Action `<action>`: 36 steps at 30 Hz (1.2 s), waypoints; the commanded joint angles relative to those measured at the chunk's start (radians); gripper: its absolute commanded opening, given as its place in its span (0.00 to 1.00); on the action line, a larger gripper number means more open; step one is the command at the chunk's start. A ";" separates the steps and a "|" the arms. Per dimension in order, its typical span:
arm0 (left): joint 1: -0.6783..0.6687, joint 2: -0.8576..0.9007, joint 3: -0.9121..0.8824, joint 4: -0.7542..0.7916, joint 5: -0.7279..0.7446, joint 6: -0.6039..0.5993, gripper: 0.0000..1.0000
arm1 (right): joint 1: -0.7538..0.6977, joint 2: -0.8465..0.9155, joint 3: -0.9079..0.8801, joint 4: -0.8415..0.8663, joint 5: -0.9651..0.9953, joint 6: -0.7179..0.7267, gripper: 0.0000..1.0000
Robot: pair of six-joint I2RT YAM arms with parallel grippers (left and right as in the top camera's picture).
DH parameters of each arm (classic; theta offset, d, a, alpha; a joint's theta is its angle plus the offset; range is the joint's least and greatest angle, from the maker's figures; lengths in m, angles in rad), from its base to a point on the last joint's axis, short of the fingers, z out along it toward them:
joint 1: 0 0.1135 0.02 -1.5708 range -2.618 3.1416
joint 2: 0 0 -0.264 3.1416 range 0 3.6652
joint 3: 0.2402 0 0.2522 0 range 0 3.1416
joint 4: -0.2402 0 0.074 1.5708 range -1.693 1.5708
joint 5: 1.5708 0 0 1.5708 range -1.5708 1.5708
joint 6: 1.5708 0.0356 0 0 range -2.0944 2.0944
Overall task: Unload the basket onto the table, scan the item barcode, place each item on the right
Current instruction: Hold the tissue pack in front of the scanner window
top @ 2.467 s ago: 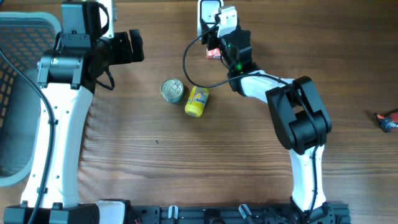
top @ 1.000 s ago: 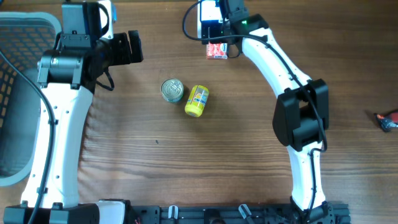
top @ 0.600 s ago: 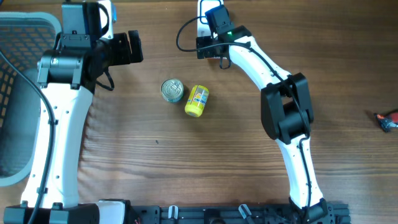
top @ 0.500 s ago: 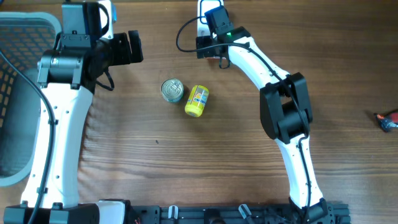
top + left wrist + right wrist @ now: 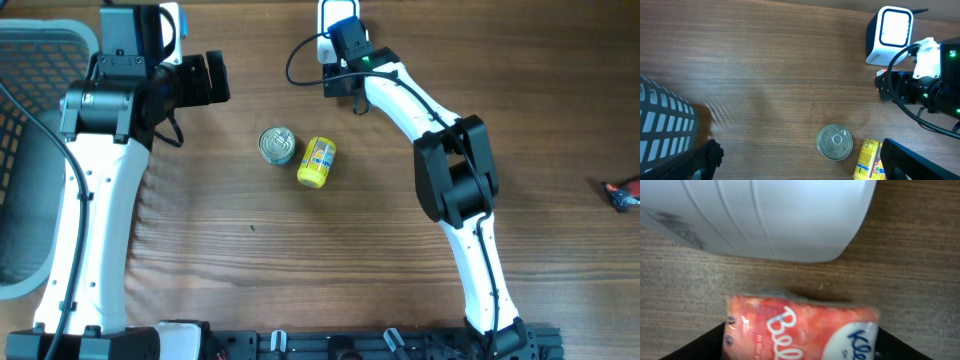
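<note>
One glossy red-orange packet [image 5: 800, 327], white script lettering

I work at a mock shop checkout: a white barcode scanner [image 5: 889, 31] stands on my wooden table [image 5: 300, 260], a grey mesh basket [image 5: 22, 200] at my left, a tin [image 5: 278, 145] and a yellow bottle [image 5: 317, 162] as goods.

Red packet [image 5: 800, 330], lower part off-frame
</note>
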State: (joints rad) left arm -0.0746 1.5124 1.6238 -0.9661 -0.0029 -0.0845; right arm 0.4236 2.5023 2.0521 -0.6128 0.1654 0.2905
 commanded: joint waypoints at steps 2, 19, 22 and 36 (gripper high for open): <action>0.005 -0.007 -0.004 0.000 -0.012 0.002 1.00 | -0.004 0.034 0.008 0.021 -0.009 -0.003 0.73; 0.005 -0.007 -0.004 -0.023 -0.018 0.002 1.00 | -0.002 -0.094 0.009 -0.078 -0.005 -0.102 0.46; 0.005 -0.007 -0.004 -0.023 -0.018 0.002 1.00 | -0.001 -0.133 0.009 -0.090 -0.005 -0.135 0.45; 0.005 0.022 -0.004 -0.015 -0.018 0.002 1.00 | 0.002 -0.177 0.008 0.401 -0.164 -0.336 0.48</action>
State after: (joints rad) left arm -0.0746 1.5146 1.6238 -0.9878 -0.0109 -0.0845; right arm 0.4221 2.3577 2.0514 -0.3038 0.0769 0.0616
